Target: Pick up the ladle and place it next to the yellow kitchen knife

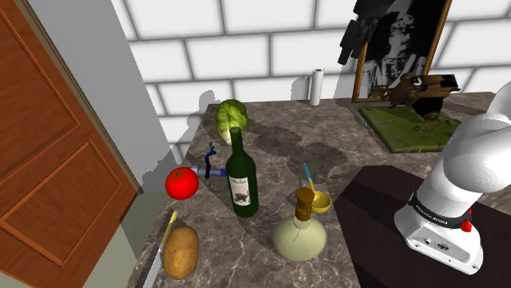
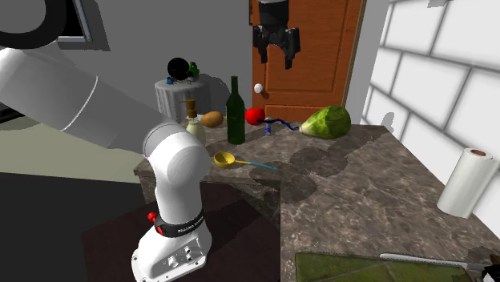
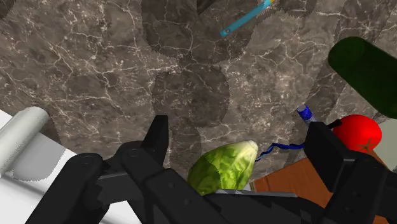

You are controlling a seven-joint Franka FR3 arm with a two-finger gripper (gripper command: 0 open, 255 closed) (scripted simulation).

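Currently the ladle [image 1: 318, 199], with a yellow bowl and blue handle, lies on the marbled counter [image 1: 278, 147] at lower centre of the shoulder view. It sits just behind a corked pale flask [image 1: 300, 233] and to the right of a dark green wine bottle [image 1: 241, 176]. The yellow kitchen knife [image 1: 166, 233] lies at lower left beside a potato [image 1: 180, 251], well apart from the ladle. The gripper [image 2: 276, 46] hangs high over the counter, fingers apart and empty, well to the side of a green cabbage [image 3: 222, 167].

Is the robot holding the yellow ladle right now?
No, the ladle lies on the counter, while the gripper hangs high up, open and empty.
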